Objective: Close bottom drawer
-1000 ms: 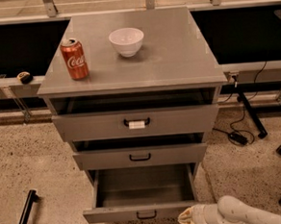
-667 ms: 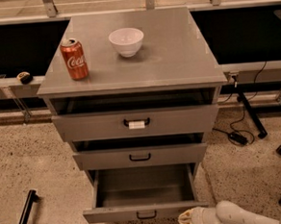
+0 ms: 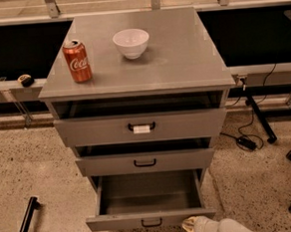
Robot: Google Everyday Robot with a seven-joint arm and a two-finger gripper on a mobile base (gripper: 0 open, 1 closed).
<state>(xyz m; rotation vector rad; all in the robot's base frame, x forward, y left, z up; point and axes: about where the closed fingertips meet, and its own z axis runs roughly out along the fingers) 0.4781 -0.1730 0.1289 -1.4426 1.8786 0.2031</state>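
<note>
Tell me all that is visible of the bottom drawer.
The bottom drawer is a wide, shallow grey box, metal by its look, pulled far out of the cabinet. Its inside looks empty. The low plain front carries a small black loop handle. The gripper is by its front right corner; contact is unclear.

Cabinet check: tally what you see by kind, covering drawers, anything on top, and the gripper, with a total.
Drawers: 3 (top drawer, middle drawer, bottom drawer, which is pulled open)
Cans: 1 (red can on the cabinet top)
Bowls: 1 (white bowl on the cabinet top)
Grippers: 1 (gripper low by the bottom drawer's front right corner)
Total: 6
</note>
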